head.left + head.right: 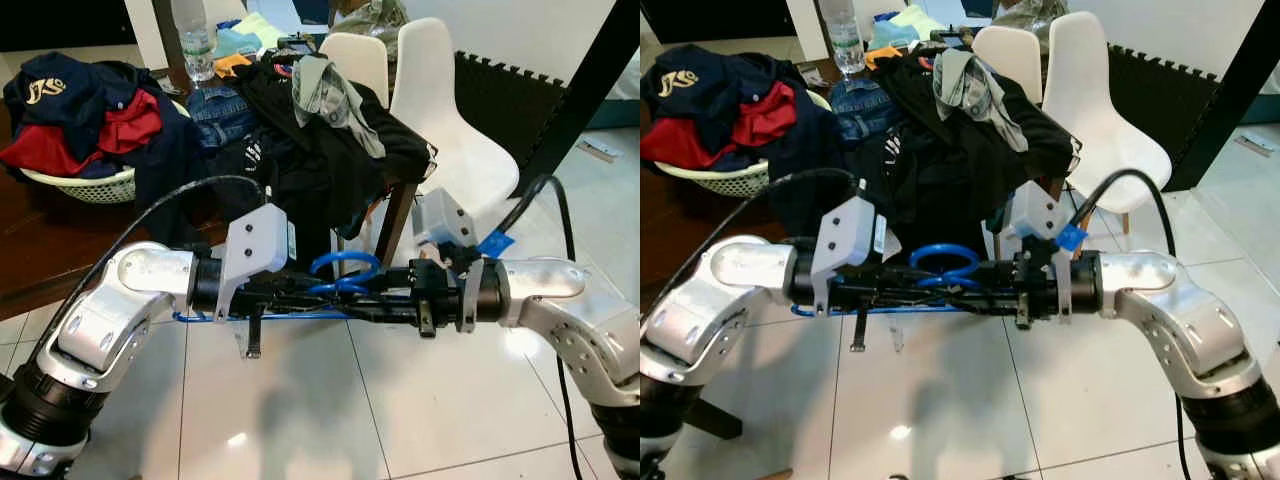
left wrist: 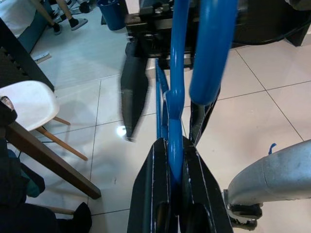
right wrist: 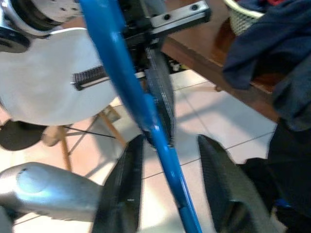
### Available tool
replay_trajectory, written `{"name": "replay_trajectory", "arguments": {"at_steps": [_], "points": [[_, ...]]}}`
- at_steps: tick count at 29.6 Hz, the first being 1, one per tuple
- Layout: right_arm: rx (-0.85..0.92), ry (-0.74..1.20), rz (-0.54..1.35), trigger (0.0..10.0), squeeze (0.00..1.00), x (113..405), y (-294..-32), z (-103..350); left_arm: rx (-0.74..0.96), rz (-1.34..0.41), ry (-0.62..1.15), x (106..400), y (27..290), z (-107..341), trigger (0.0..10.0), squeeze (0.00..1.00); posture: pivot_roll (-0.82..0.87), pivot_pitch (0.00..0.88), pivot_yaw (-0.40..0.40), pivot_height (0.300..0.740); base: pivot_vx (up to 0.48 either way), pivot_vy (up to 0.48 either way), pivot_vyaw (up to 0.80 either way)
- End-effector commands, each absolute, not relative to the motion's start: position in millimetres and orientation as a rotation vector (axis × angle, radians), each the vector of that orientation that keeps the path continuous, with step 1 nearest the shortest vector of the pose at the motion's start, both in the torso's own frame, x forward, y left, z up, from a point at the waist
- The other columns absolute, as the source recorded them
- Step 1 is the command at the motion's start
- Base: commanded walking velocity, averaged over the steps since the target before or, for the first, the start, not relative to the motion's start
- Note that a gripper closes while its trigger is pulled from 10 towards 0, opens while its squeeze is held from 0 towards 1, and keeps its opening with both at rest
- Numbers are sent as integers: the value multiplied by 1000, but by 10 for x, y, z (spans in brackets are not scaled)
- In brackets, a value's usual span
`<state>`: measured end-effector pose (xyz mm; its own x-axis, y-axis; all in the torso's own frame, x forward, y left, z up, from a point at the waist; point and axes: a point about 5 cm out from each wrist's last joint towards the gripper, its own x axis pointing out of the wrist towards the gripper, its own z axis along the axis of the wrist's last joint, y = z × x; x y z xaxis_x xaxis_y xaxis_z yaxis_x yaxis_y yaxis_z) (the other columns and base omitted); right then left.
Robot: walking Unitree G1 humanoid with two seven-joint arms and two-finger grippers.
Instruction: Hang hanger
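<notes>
The blue hanger (image 1: 340, 275) is held level between both arms, over the tiled floor (image 1: 330, 400) before a table (image 1: 60, 250) heaped with clothes (image 1: 310, 140). The left claw (image 2: 176, 167) is clenched on the hanger; the right claw (image 3: 167, 160) is released around its bar. No readable writing anywhere.

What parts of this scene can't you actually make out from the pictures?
- Blue hanger: in the eye views the two grippers cover most of it, so its full shape is unclear.
- Right gripper: its fingers are motion-blurred in the right wrist view.
- Any rail for hanging: none can be made out.
- Laundry basket: heaped clothes hide its inside.
</notes>
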<state>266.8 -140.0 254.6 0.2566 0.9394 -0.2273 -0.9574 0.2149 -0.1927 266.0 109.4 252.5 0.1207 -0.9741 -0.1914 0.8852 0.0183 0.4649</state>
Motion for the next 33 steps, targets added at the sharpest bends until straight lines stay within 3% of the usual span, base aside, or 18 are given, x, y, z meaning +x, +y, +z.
{"name": "replay_trajectory", "arguments": {"at_steps": [1,2,4,5,16,17,19,20,33], "points": [[-359,34,1190,10000,1000,2755,-1573,2628,548,-1507,-193,2598,1139,2525,10000,0,78,134,13,740,0,0,0],[-367,45,1181,10000,820,2763,-1578,2618,547,-1511,-195,2593,1134,2525,10000,0,78,134,15,740,0,0,0],[-370,54,1178,10000,820,2766,-1581,2609,546,-1514,-195,2590,1130,2525,10000,0,78,134,15,740,0,0,0],[-370,60,1185,10000,0,2761,-1579,2606,545,-1517,-197,2586,1126,2526,10000,0,78,134,15,740,0,0,0],[-390,76,1215,9725,0,2753,-1602,2597,544,-1522,-205,2579,1124,2538,10000,0,81,130,12,740,0,0,0],[-384,73,1239,2627,0,2733,-1592,2603,544,-1522,-208,2580,1122,2541,10000,0,80,126,11,740,0,0,0],[-381,72,1249,2627,0,2724,-1586,2605,544,-1522,-209,2582,1120,2542,10000,0,80,126,11,740,0,0,0],[-375,71,1269,0,0,2704,-1574,2605,544,-1521,-212,2585,1116,2543,10000,0,80,124,10,740,0,0,0],[-342,76,1370,0,0,2597,-1544,2596,551,-1462,-255,2663,1099,2581,10000,0,78,126,11,740,0,0,0]]}}
